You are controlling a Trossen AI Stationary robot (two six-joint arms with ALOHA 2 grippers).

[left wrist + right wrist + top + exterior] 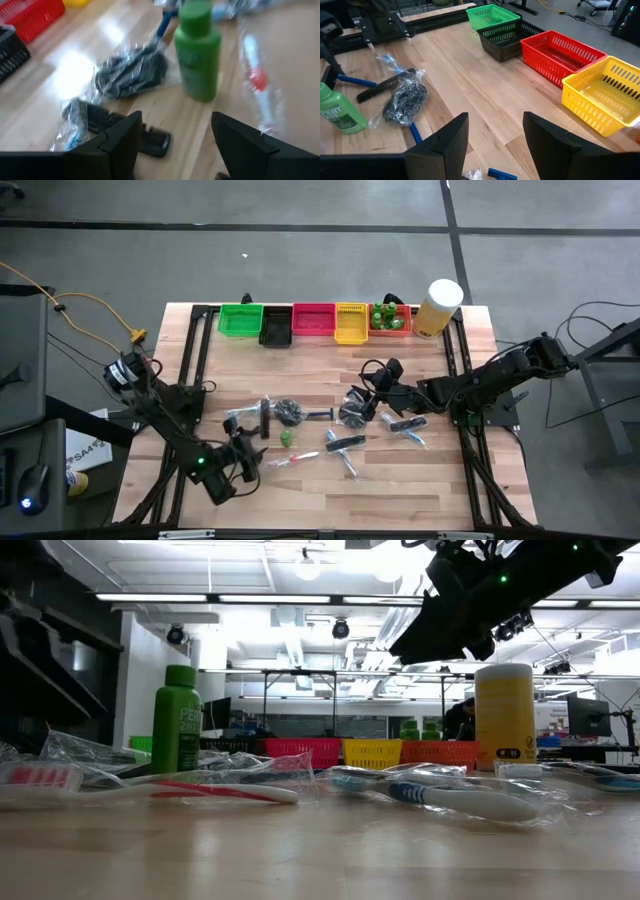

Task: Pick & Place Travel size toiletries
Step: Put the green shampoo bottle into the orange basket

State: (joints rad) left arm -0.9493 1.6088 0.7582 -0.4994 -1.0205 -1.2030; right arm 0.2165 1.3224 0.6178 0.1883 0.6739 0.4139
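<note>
We list two matte black jointed arms, black cables looped along their links. Left claw (172,142): broad angular black fingers (122,142). We note a green light (199,461) on the left arm.

Green bottle (177,720) stands upright behind wrapped toothbrushes (455,800).

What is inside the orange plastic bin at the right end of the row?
The orange plastic bin holds several small green bottles; whatever lies beneath them is covered.
</note>
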